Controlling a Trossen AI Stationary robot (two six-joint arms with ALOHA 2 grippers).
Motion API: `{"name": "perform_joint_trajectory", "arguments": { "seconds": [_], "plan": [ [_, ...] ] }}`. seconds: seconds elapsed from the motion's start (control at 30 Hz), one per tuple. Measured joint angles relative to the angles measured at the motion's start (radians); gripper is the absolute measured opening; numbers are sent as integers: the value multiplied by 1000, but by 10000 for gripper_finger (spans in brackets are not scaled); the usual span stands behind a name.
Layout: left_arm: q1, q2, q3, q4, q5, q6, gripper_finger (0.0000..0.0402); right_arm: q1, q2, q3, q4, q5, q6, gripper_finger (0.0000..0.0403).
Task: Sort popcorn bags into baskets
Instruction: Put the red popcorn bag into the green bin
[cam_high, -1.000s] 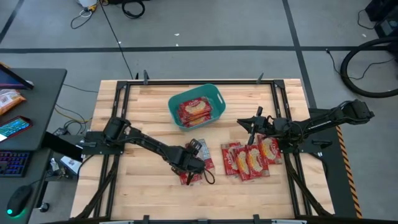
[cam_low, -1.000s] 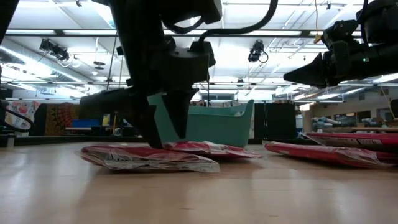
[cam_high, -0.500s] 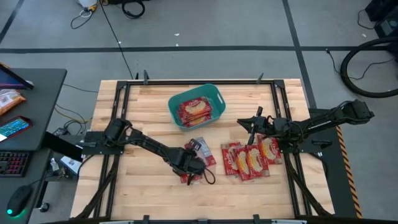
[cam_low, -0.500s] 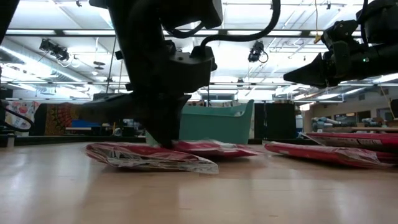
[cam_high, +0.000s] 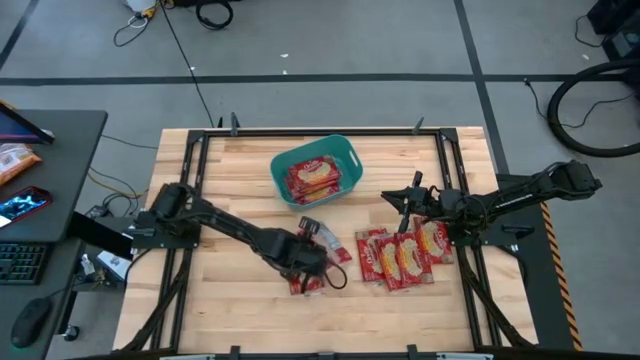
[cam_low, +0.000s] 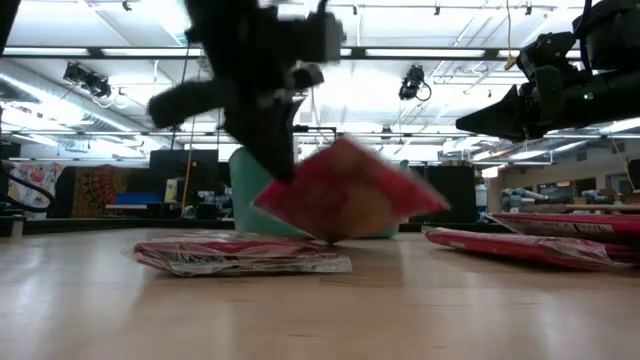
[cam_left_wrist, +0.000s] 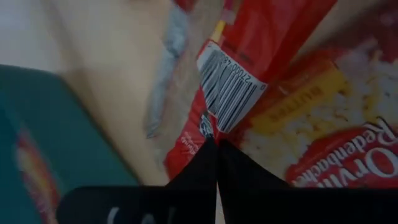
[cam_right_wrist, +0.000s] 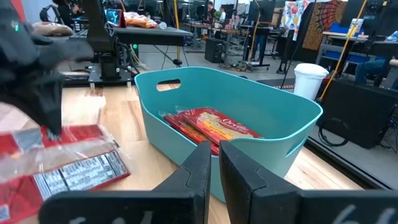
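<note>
Since the earlier frames, one popcorn bag (cam_low: 345, 192) has been lifted off the table (cam_high: 230, 300) by the left hand (cam_high: 308, 252), whose fingers, spread a second ago, are now pressed together on the packet's edge. The packet is seen tilted and clear of the wood in the low view, hanging just below the hand.

The held bag is a flat red packet with a yellow-cream popcorn print; in the left wrist view a white barcode panel (cam_left_wrist: 231, 92) is shown just beyond the fingertips. A second packet (cam_low: 240, 258) is left lying flat on the table directly beneath the hand. A cluster of further packets (cam_high: 402, 256) lies to the hand's right, close beside the right hand (cam_high: 404, 203). The right hand's fingers are held nearly together with nothing between them, above the table.

The teal basket (cam_high: 282, 175) stands beyond the left hand, near it, and packets (cam_high: 316, 178) are already laid inside. The lifted bag partly covers the basket in the low view, while the high view shows them apart. The basket's handle cutout (cam_right_wrist: 168, 84) and its contents are shown clearly in the right wrist view.
</note>
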Motion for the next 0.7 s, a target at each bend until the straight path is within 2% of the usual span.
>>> {"name": "perform_joint_trajectory", "arguments": {
  "seconds": [0.4,0.57,0.7],
  "plan": [
    [13,-136,0,96,-224,-73,1,0,0,0,0,0,0,39],
    [47,-160,1,159,-360,-77,1,0,0,0,0,0,0,39],
    [91,-168,20,176,-377,-125,1,0,1,0,-2,0,0,39]
  ]
}}
